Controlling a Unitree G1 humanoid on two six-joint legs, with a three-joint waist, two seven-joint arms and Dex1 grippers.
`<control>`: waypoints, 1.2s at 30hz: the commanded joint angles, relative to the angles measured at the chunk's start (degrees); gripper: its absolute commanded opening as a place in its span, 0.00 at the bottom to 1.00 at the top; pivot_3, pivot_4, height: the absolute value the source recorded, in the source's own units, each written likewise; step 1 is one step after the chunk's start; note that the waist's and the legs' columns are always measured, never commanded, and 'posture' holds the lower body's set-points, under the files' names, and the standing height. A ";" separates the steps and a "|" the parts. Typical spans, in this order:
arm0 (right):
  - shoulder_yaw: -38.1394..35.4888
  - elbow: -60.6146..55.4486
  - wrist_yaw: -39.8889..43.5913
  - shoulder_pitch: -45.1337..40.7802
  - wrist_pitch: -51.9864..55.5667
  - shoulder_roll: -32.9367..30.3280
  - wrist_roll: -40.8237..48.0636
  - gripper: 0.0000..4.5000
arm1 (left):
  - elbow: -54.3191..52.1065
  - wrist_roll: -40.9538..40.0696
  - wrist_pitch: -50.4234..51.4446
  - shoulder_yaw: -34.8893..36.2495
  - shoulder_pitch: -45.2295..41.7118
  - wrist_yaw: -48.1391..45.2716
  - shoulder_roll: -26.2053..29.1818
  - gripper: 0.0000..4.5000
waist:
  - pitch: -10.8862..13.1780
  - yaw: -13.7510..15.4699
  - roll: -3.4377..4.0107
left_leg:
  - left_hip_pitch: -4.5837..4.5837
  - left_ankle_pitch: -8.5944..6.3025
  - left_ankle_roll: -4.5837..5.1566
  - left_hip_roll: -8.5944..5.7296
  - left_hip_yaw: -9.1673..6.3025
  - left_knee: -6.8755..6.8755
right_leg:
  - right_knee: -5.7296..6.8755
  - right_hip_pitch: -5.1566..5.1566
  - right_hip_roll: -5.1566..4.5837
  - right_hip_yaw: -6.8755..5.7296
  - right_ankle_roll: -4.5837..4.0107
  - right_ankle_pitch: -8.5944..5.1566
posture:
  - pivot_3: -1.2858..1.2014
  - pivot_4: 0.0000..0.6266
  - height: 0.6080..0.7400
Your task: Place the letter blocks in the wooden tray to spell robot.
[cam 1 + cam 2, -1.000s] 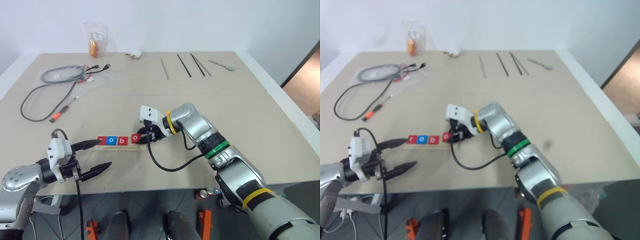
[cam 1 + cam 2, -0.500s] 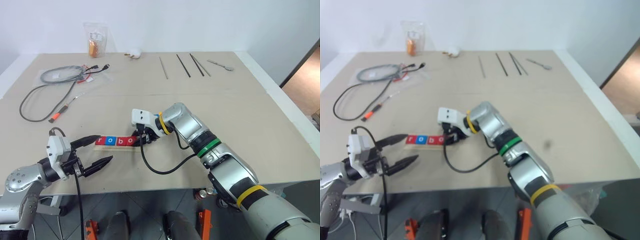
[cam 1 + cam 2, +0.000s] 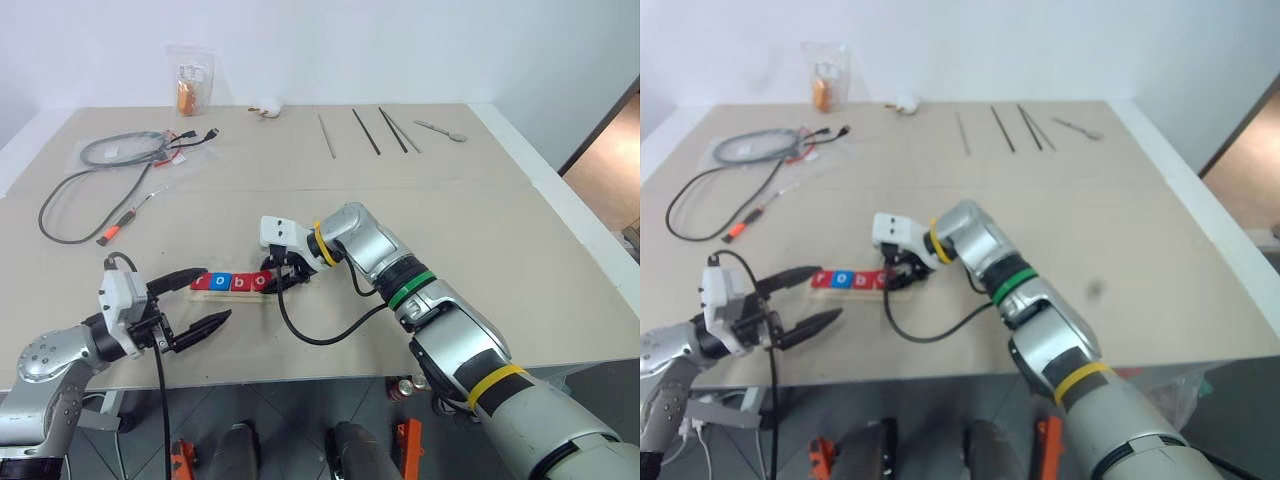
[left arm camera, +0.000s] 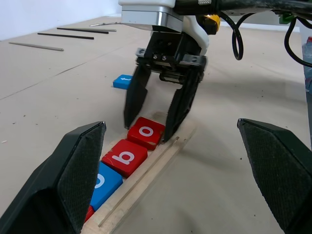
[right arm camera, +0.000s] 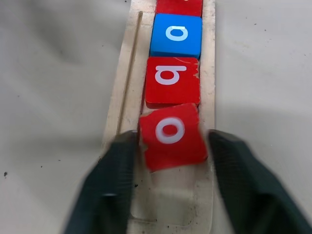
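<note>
Tray (image 4: 146, 180) lay near the table's front edge, a blue block close by it. Red "o" block (image 5: 171, 135) sat crooked in its groove, free between the right gripper's (image 4: 153, 119) parted fingers. Left gripper (image 3: 200, 300) gaped wide nearby, empty.

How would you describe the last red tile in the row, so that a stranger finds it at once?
Find the wooden tray near the table's front edge. The red o tile sits at the row's end, between the right gripper's open fingers, slightly crooked, unlike the straight red b tile beside it.
</note>
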 commanded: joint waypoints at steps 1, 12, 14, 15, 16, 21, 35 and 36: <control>-1.24 0.46 0.69 -2.26 -0.18 0.13 0.06 0.90 | -0.54 0.03 -1.01 0.27 -0.39 -0.41 0.04 1.00 | 0.00 0.00 0.00 | 0.00 0.00 0.00 0.00 0.00 0.00 | 0.00 0.00 0.00 0.00 0.00 0.00 | 0.52 0.24 1.00; -7.58 8.53 2.77 -9.21 -1.30 -2.34 2.48 0.99 | 1.36 0.61 -1.64 -1.19 -2.04 -1.54 -0.24 1.00 | 0.00 0.00 0.00 | 0.00 0.00 -0.01 0.04 0.01 0.00 | 0.00 -0.02 0.04 -0.01 -0.03 -0.01 | 0.52 0.24 1.00; -9.08 9.25 3.25 -9.74 -1.60 -3.76 3.09 0.99 | 1.46 0.77 -1.66 -1.74 -2.37 -1.71 -0.42 1.00 | 0.01 0.01 0.01 | 0.00 -0.01 -0.02 0.04 0.01 -0.01 | 0.00 -0.01 0.04 -0.01 -0.03 -0.02 | 0.52 0.24 1.00; -9.71 9.56 2.89 -9.83 -1.88 -4.20 3.21 0.99 | 1.48 0.83 -1.67 -1.92 -2.48 -1.77 -0.48 1.00 | 0.00 0.01 0.00 | 0.00 -0.01 -0.02 0.04 0.01 0.00 | 0.00 -0.01 0.04 -0.01 -0.03 -0.02 | 0.52 0.24 1.00; -10.31 9.77 1.99 -9.82 -2.12 -4.41 3.29 0.99 | 1.46 0.85 -1.70 -1.98 -2.47 -1.84 -0.50 1.00 | 0.00 0.03 0.01 | 0.00 -0.01 -0.02 0.04 0.01 -0.01 | 0.00 -0.01 0.04 -0.01 -0.03 -0.03 | 0.52 0.24 1.00; -11.34 6.57 -0.77 -6.70 -2.58 -5.39 2.98 0.99 | 1.75 1.03 -1.89 -1.72 -2.02 -2.64 -0.14 1.00 | 0.00 -0.03 0.01 | 0.00 -0.02 -0.03 0.05 0.02 -0.03 | 0.00 -0.03 0.06 0.00 -0.05 -0.04 | 0.52 0.24 1.00; -9.50 -8.62 -0.50 2.82 5.06 -3.26 5.41 0.02 | 1.47 1.43 -1.69 -1.78 -1.74 -3.24 -0.10 1.00 | 0.01 0.01 0.01 | 0.00 -0.03 -0.04 0.23 0.01 -0.06 | 0.01 -0.06 0.26 0.00 -0.09 0.00 | 0.52 0.24 1.00; -9.19 -8.79 -0.65 3.03 5.32 -3.17 5.19 0.02 | 1.48 1.43 -1.64 -1.75 -1.77 -3.22 -0.07 1.00 | 0.01 0.01 0.01 | 0.00 -0.03 -0.04 0.23 0.01 -0.05 | 0.01 -0.06 0.26 0.00 -0.09 0.00 | 0.52 0.24 1.00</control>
